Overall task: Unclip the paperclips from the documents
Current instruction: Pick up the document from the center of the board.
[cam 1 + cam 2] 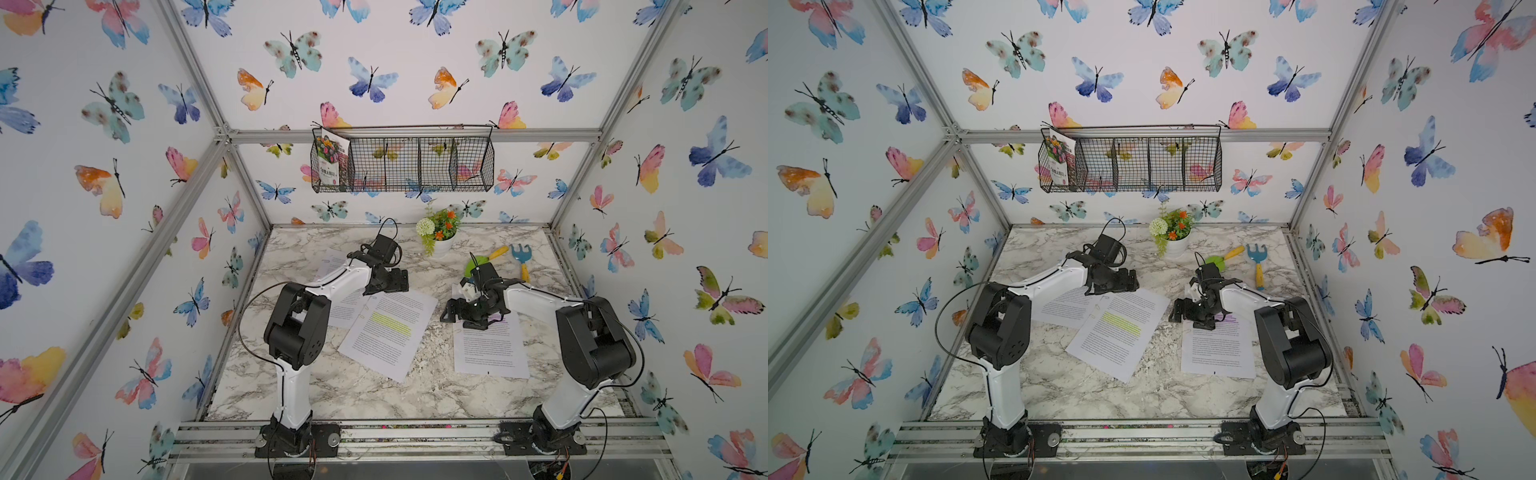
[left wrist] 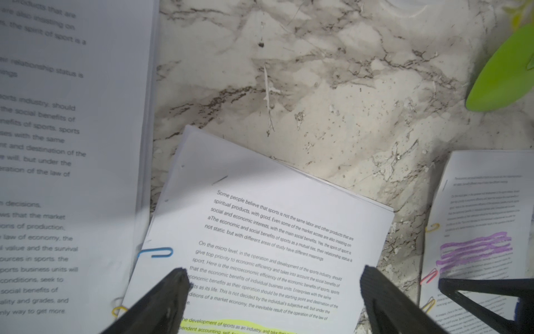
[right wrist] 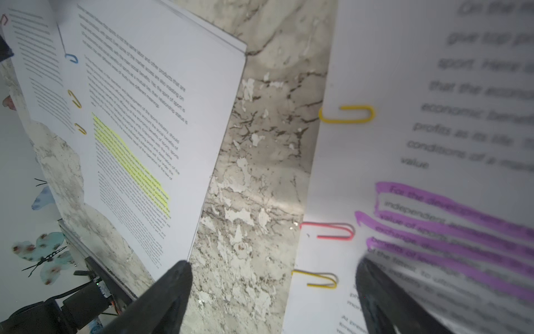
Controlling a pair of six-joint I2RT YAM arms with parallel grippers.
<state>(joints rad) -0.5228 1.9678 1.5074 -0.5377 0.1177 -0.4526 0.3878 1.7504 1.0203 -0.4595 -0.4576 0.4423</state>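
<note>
Three documents lie on the marble table: a yellow-highlighted one [image 1: 386, 328] in the middle, a purple-highlighted one [image 1: 490, 349] at the right, and a plain one [image 1: 345, 309] partly under the left arm. My left gripper [image 2: 273, 277] hangs open over the top of the yellow-highlighted sheet, next to a blue paperclip [image 2: 157, 252] on its edge. My right gripper [image 3: 273, 269] is open, straddling the purple document's clipped edge, where a yellow paperclip [image 3: 346, 114], a pink paperclip [image 3: 329, 230] and another yellow paperclip [image 3: 318, 279] sit. Neither gripper holds anything.
A flower pot [image 1: 439, 232], a green trowel [image 1: 478, 259] and a blue toy rake [image 1: 521, 255] stand at the back right. A wire basket [image 1: 403, 160] on the back wall holds a seed packet [image 1: 330, 158]. Aluminium rails frame the table.
</note>
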